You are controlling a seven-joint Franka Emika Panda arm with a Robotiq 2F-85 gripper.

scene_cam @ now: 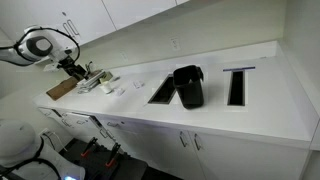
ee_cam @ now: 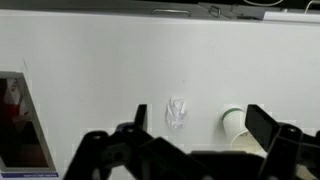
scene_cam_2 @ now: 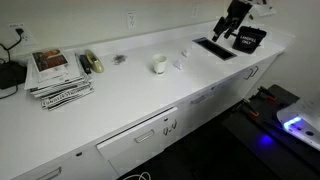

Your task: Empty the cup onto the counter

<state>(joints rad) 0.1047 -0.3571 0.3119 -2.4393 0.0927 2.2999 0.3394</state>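
One small whitish cup (scene_cam_2: pixel 158 65) sits on the open stretch of the long glossy white counter (scene_cam_2: pixel 120 100). It is well below the robot's gripper (scene_cam_2: pixel 232 28), which hangs over the worktop near a dark rectangular cut-out (scene_cam_2: pixel 215 48). In that exterior view the cup is a short pale cylinder that appears to stand mouth upward, with a darker inside; any contents are too small to tell. A pale crumpled scrap (scene_cam_2: pixel 180 63) lies near it on the bare surface, and a stack of magazines (scene_cam_2: pixel 55 72) rests toward the other end.

In the wrist view the cup (ee_cam: pixel 235 125) shows as a pale tube with a round rim, close to the finger at the right of the picture, with the scrap (ee_cam: pixel 177 112) beside it. Whether it stands or lies on its side cannot be told there. The gripper (ee_cam: pixel 200 135) is released, its two dark fingers (ee_cam: pixel 270 135) spread wide with the scrap and the cup in view between them.

In an exterior view the gripper (scene_cam: pixel 72 68) hovers above small items by a brown wooden board (scene_cam: pixel 60 88). A black container (scene_cam: pixel 188 87) stands between two cut-outs.
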